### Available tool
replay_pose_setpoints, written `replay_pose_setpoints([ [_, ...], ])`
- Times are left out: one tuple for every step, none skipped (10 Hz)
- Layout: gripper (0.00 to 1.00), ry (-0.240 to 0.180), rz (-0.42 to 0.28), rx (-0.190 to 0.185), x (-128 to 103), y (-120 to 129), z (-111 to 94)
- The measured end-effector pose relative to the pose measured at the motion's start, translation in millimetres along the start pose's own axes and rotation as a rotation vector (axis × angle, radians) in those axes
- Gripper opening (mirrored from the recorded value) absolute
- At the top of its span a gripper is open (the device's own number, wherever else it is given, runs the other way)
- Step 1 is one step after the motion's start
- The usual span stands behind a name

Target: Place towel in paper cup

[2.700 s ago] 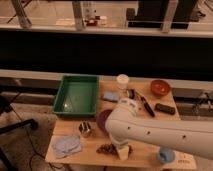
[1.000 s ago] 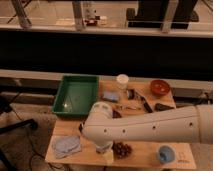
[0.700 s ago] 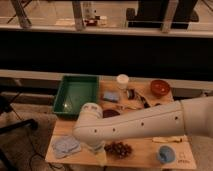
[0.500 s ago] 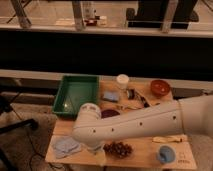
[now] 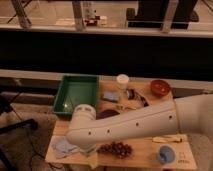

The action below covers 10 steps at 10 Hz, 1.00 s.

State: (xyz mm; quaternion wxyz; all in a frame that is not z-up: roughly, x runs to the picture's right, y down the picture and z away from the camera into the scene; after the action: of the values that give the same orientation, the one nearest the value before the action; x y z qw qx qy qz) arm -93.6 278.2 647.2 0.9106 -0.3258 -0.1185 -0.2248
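Note:
The towel [image 5: 62, 147] is a pale blue-grey rumpled cloth lying flat at the front left corner of the wooden table [image 5: 142, 156]. The paper cup [image 5: 122, 81] stands upright, white, at the table's far edge, right of the green tray. My white arm [image 5: 135, 125] reaches in from the right across the table's middle. The gripper [image 5: 93, 158] hangs below the arm's rounded end at the table's front edge, just right of the towel. The arm hides most of the table's middle.
A green tray [image 5: 75, 92] sits at the back left. A bright blue folded block [image 5: 111, 96] lies next to it. An orange-brown bowl [image 5: 160, 87] is at the back right. A dark brown cluster [image 5: 116, 149] and a small blue cup [image 5: 165, 154] sit along the front edge. A sliver of the purple bowl [image 5: 106, 114] shows.
The arm has swung left across the table, carrying the gripper from the front middle to beside the towel. The towel and the cup have not moved.

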Motion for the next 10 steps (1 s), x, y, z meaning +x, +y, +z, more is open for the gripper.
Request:
replay_pose_setpoints([
  [0.8, -0.029, -0.003, 0.016, -9.2, -2.4, -0.9],
  [0.8, -0.058, -0.016, 0.035, -22.7, -7.3, -1.5],
  [0.8, -0.079, -0.037, 0.058, -36.2, -14.3, -1.6],
  [0.8, -0.091, -0.053, 0.076, -45.0, -19.2, -1.3],
  [0.8, -0.104, -0.089, 0.107, -60.0, -27.5, 0.1],
  [0.8, -0.099, -0.106, 0.122, -64.6, -30.6, 1.9],
  [0.8, -0.093, -0.123, 0.133, -69.0, -34.2, 5.4],
  [0.8, -0.086, -0.147, 0.144, -78.5, -42.2, 11.8],
  [0.8, -0.083, -0.168, 0.151, -86.6, -49.7, 17.0],
  [0.8, -0.08, -0.177, 0.149, -91.6, -56.0, 23.6],
])
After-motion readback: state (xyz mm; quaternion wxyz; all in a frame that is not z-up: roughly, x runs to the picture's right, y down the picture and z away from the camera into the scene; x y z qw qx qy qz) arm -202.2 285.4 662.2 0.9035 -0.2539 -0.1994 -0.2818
